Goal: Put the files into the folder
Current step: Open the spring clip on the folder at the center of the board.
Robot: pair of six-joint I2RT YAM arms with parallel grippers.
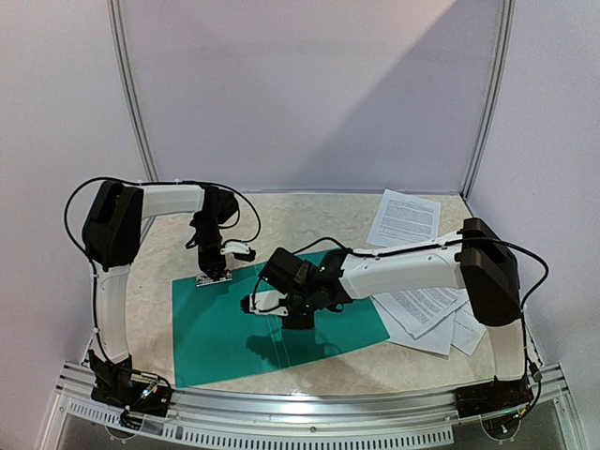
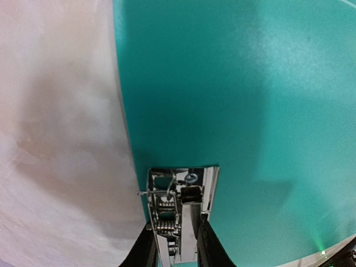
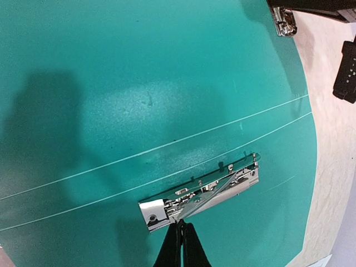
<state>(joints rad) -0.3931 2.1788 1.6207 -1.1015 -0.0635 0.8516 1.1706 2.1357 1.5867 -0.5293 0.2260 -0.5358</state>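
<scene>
- Across the middle of the overhead view, the teal-green folder (image 1: 225, 337) lies opened flat on a pale, marbled table (image 1: 159, 281), reaching from centre left toward the right.
- At the right of the frame, the files (image 1: 427, 309), white sheets of dense black print, sit in a loose fanned pile on the table. They touch the folder's right edge and are partly hidden under the right arm.
- A single sheet (image 1: 405, 217) lies apart from the pile, in the upper right near the back wall.
- At the folder's upper left corner, the left gripper (image 2: 178, 247) points down. Its two dark fingers (image 2: 146, 250) are clenched on either side of a small metal corner clip (image 2: 178, 203) that sits on the folder's edge, where teal meets bare table.
- In the centre of the folder, a long clip (image 3: 200, 192) of bright metal lies at a slant just beside two thin white crease lines.
- At the bottom centre of the right wrist view, the right gripper (image 3: 181, 245) has its fingers pressed tightly together with the end of the long clip's thin metal lever between them. Their tips meet the near edge of the long clip.
- In that view's upper right corner, the corner clip and part of the left gripper show at the folder's far edge.
</scene>
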